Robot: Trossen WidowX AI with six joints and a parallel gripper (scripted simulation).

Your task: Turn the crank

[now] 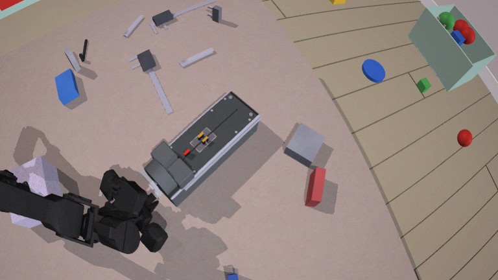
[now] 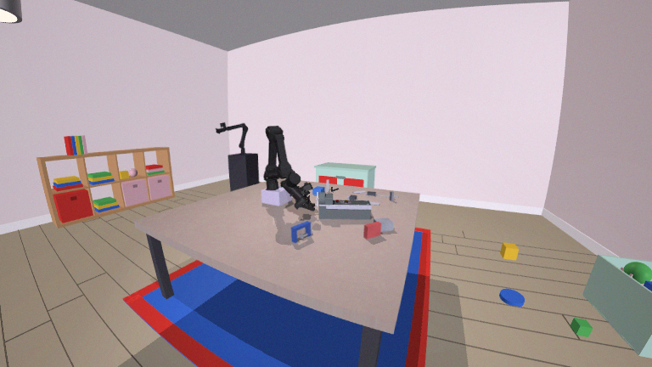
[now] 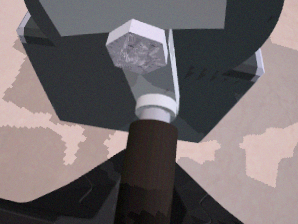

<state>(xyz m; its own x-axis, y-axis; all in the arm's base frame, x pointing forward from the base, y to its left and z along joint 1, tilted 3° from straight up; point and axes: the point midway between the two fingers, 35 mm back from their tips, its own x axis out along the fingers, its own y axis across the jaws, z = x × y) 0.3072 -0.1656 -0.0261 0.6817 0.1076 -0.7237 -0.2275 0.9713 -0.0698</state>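
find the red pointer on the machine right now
In the top view, the red pointer sits in the slot between the brass zero marks and the grey housing, short of the marks.

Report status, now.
Pincer shut on handle. Red pointer short of brass marks, on crank side. Nothing visibly blocking pointer.

Playroom with toy-filled shelves
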